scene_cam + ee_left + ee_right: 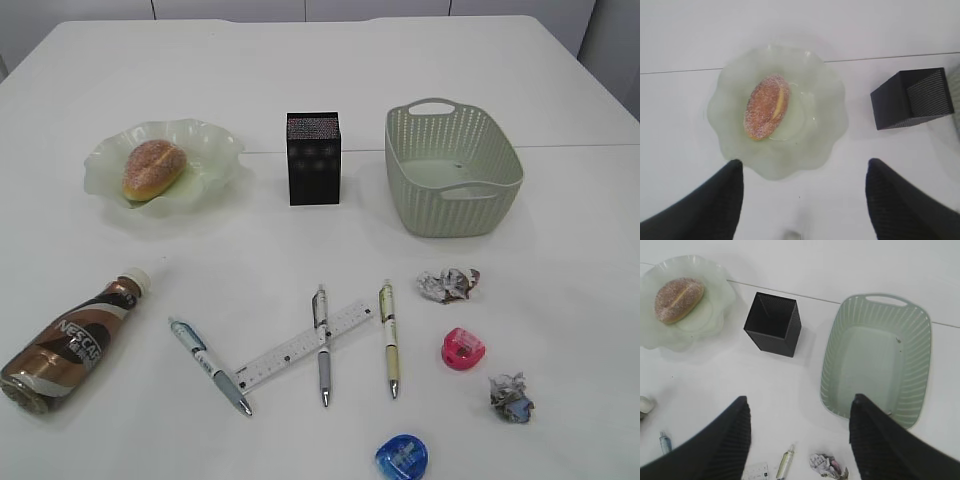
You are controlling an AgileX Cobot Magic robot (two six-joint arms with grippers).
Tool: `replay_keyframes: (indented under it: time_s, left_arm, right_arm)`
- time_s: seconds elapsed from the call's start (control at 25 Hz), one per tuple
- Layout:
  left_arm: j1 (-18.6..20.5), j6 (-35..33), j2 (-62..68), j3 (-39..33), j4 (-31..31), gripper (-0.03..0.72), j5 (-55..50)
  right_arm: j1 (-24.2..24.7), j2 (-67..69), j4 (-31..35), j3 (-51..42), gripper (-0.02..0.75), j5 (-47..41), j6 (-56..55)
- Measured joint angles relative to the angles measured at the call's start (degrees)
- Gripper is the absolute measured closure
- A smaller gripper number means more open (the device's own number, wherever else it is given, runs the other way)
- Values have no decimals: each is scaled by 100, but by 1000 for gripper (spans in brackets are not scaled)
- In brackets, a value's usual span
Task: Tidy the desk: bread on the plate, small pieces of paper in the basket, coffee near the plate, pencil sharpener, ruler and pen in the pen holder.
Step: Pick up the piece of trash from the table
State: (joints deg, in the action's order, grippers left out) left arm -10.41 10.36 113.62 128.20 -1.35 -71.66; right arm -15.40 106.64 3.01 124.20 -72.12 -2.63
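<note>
The bread (153, 168) lies on the pale green glass plate (205, 150); the left wrist view shows the bread (766, 106) on the plate (825, 110) too. The black pen holder (313, 158) stands mid-table, the green basket (500, 185) to its right. The coffee bottle (70, 340) lies on its side at front left. Three pens (210, 365) (322, 344) (389, 338), a ruler (300, 346), two paper balls (448, 284) (510, 397), and a pink (463, 348) and a blue sharpener (401, 457) lie in front. My left gripper (802, 165) and right gripper (799, 402) are open and empty, above the table.
The white table has a seam (560, 146) running across behind the basket. In the right wrist view the pen holder (774, 322), basket (840, 330), plate (720, 300), a paper ball (826, 465) and a pen tip (786, 462) show below the fingers.
</note>
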Motion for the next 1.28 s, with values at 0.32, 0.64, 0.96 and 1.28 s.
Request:
replay_keyframes:
  time_s: [0.32,0.64,0.96,1.28]
  left_arm:
    - [0,-11,-2680,-2109,22,147,-28]
    - [0,-11,-5418,-3616,43,153,-109]
    - [0,-11,-6989,-4261,-59,154,-136]
    - [0,-134,-7123,-4756,-304,155,-150]
  right_arm:
    - [0,-576,343,-456,251,-20,0]
    - [0,-1545,544,-1113,250,-20,-163]
    - [0,-2539,570,-2472,251,-24,-320]
    - [0,-3184,579,-3620,250,-24,-345]
